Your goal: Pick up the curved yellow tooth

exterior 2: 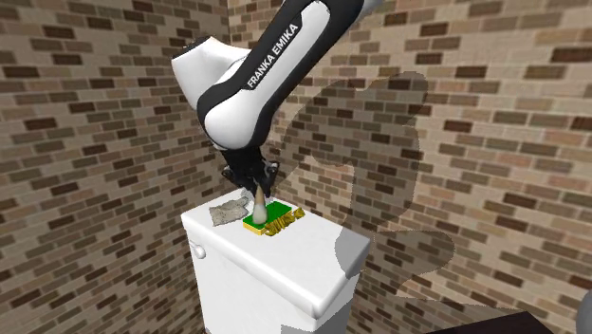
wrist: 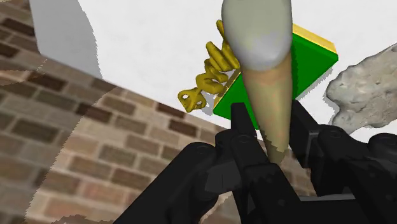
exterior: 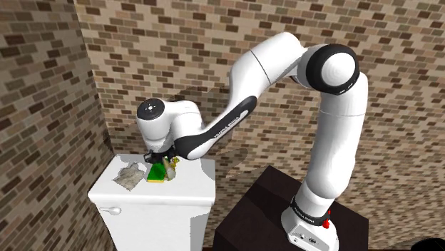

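Tool: the all-black two-finger gripper [wrist: 272, 130] is clenched on the narrow root end of the tooth, one finger on each side.
Tooth: a tapered tan-yellow tooth with a pale grey-white crown [wrist: 257, 38]. It hangs crown-down from the fingers, over the flat green block with a yellow rim [wrist: 313, 60]. Whether the crown touches the block cannot be told.
Step in hand: probably the lift. The grip sits near the thin tip, so a slow, straight rise with no wrist twist would best keep the taper from slipping out.
Neighbours: a gold twisted piece [wrist: 213, 70] lies beside the block, and a grey crumpled lump [wrist: 366, 89] lies on its other side.
Edges: all rest on the white cistern lid [exterior 2: 304, 266], whose back rim is near the gold piece.
Open room: brick walls [exterior: 43, 85] stand close behind and beside the lid. The free space is upward and toward the stand.
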Available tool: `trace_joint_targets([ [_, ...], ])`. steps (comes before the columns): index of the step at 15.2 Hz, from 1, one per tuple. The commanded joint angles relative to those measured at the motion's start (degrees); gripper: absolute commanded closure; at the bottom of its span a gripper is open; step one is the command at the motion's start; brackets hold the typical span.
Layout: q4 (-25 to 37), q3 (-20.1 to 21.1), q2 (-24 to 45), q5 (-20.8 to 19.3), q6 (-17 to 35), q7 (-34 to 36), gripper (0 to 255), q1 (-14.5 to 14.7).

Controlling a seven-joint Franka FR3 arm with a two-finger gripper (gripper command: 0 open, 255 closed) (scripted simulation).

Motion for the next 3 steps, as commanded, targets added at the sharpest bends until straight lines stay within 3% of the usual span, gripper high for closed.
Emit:
trace_joint_targets([
  [1, 0.2, 0.5, -1.3, 1.5, -0.7, -1.3, 255, -0.4],
  [3, 0.2, 0.5, -1.4, 1.6, -0.8, -1.4, 255, -0.4],
])
